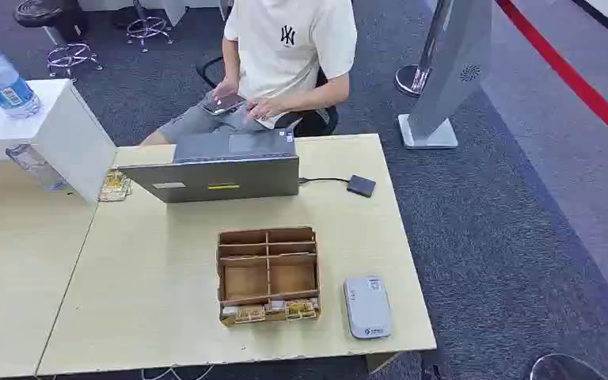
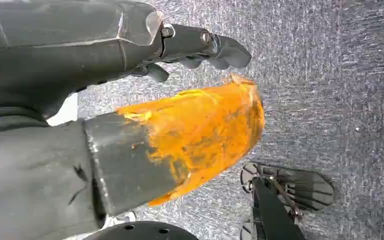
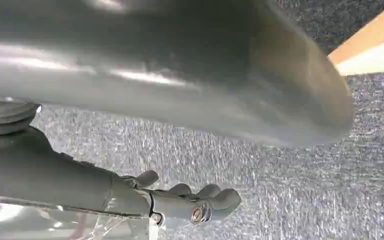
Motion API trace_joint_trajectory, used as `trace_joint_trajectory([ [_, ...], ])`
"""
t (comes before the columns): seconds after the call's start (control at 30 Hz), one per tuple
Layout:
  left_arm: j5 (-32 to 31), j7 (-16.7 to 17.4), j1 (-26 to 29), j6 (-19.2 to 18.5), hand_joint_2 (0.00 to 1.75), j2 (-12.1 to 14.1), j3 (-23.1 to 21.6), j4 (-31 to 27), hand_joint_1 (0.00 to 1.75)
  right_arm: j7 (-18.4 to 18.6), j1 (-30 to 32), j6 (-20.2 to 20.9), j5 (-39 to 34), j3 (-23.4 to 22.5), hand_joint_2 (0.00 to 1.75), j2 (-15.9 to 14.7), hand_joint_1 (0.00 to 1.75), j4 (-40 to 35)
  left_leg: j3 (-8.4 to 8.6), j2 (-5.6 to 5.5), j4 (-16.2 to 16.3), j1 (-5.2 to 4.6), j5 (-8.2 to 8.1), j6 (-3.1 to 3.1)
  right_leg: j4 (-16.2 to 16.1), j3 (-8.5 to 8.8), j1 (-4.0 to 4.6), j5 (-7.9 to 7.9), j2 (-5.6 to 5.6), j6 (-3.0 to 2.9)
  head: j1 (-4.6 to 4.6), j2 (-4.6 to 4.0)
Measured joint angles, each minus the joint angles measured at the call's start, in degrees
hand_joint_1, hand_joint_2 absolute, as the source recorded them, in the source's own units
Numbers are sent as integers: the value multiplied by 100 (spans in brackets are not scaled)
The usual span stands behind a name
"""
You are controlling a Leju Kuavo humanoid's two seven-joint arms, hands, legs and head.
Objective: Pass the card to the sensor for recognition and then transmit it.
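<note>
Nothing is being handled yet: both arms are hanging beside the bench (image 1: 166, 317), over the carpet. The left robot hand (image 2: 200, 47) is grasping nothing, its fingers curling loosely; the right robot hand (image 3: 195, 202) is likewise holding nothing, fingers curling in. So the task is sitting at its very start, by this reading.

The cards (image 1: 269, 312) are standing in the front row of the wooden tray (image 1: 268, 273), whose other compartments are looking bare. The grey sensor (image 1: 366, 306) is lying just beside the tray. The next move is likely calling for a hand to rise, pinch one thin card out of its tight slot, then carry it across to the sensor.
</note>
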Motion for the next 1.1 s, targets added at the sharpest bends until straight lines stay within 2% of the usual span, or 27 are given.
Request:
trace_joint_trajectory([
  [0.27,-37,-2,-2,-48,0,31,0,0,0,442,23,-9,265,-326,0,-162,0,0,3,-1,3,-2,2,3,-1,1,-1,0,-2,2,0,0],
  [0.57,-50,-2,-4,-61,0,61,33,0,0,497,163,-11,1130,-1503,0,-300,0,-41,1,0,2,-2,1,4,-1,0,-1,-1,-1,2,2,0],
  [0.8,-59,-5,-4,-59,0,76,64,0,0,593,213,-13,1705,-2193,0,-317,0,-140,2,-1,2,-2,1,4,-1,1,-1,-1,-2,2,2,0],
  [0.93,-79,-5,-3,-57,0,76,96,0,0,374,219,-9,1685,-2621,0,-315,0,-164,0,-1,2,-2,1,4,0,1,-1,-1,-2,2,2,0],
  [1.1,-85,-17,-3,-57,0,76,136,0,0,-392,115,2,1405,-3090,0,-302,0,-205,0,0,2,-2,1,4,0,1,-1,-1,-1,2,2,0],
])
